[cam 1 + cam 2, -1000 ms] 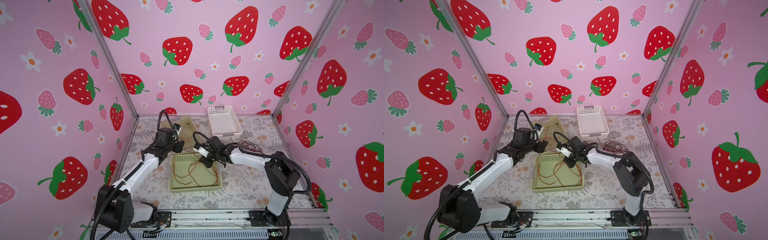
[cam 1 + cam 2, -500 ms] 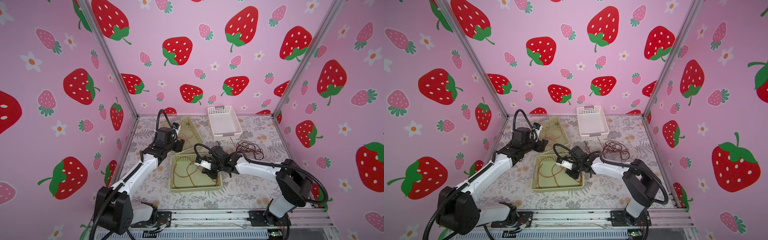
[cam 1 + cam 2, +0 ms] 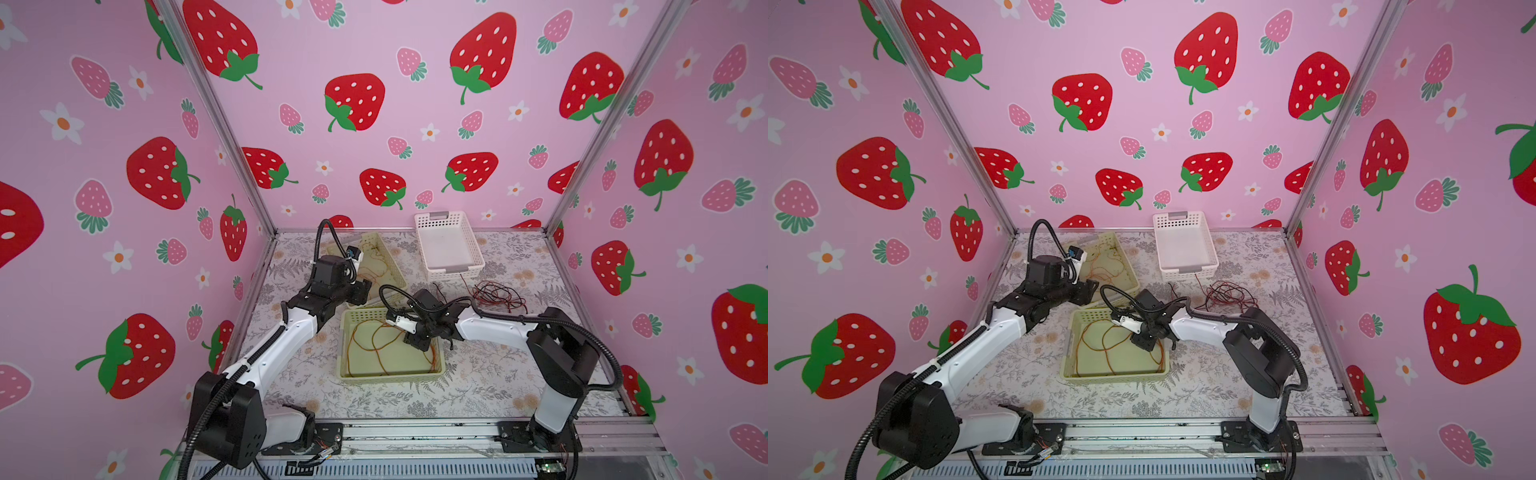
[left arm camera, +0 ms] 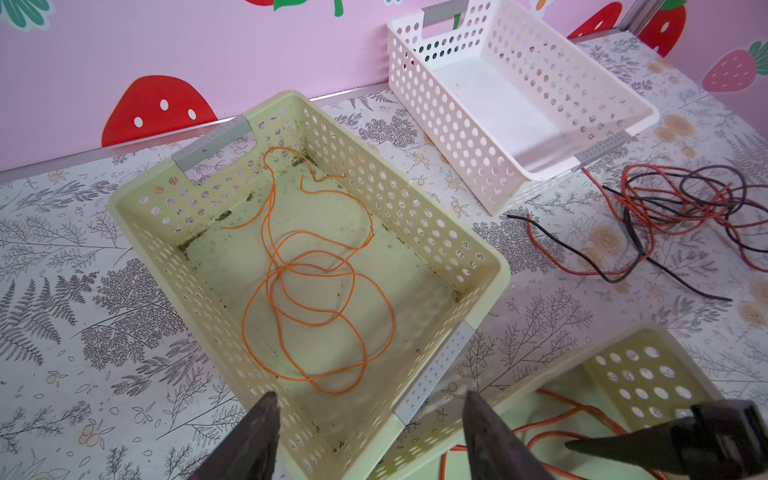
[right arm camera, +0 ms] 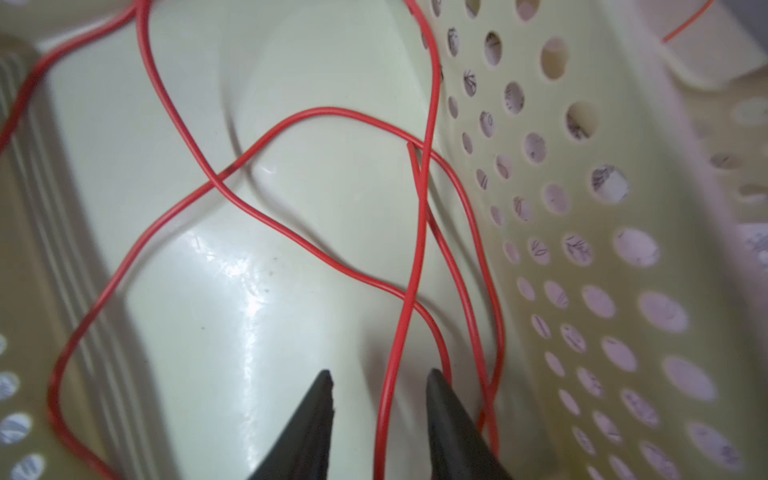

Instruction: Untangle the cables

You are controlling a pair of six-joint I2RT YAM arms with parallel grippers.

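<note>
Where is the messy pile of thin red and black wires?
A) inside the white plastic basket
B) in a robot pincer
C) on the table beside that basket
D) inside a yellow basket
C: the tangle of thin red and black wires lies on the flowery table, beside the white plastic basket with holes, not inside any basket.

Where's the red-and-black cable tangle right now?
In both top views the red-and-black cable tangle lies on the table, right of centre, just in front of the white basket, outside every basket.
</note>
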